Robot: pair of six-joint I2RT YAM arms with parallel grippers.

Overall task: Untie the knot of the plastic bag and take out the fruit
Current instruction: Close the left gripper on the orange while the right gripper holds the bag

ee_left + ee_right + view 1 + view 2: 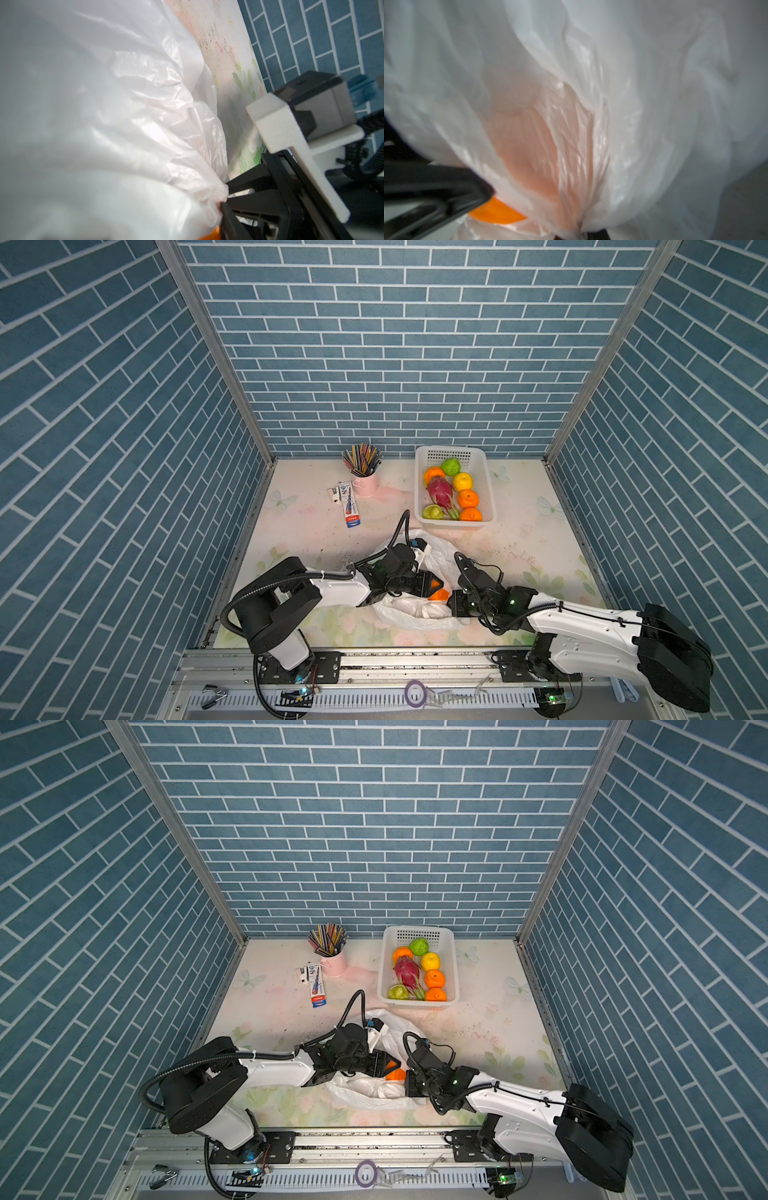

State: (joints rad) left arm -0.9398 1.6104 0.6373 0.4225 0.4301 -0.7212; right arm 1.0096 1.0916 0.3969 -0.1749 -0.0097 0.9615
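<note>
The plastic bag (415, 614) (365, 1094) lies crumpled at the front middle of the table. An orange fruit (441, 594) (496, 214) shows at its mouth. My left gripper (436, 587) reaches in from the left with its fingers on either side of that orange. The left wrist view is mostly bag (104, 104), which hides the left jaws. My right gripper (451, 608) is shut on a gathered fold of the bag's edge (583, 228). Its black fingers (249, 199) pinch the plastic in the left wrist view. The knot is not in view.
A white basket (491, 489) at the back right holds several fruit: oranges, a lemon, a dragon fruit and green ones. A pink cup of pencils (365, 483) and a toothpaste box (350, 506) stand at the back left. The metal rail (374, 659) runs along the front.
</note>
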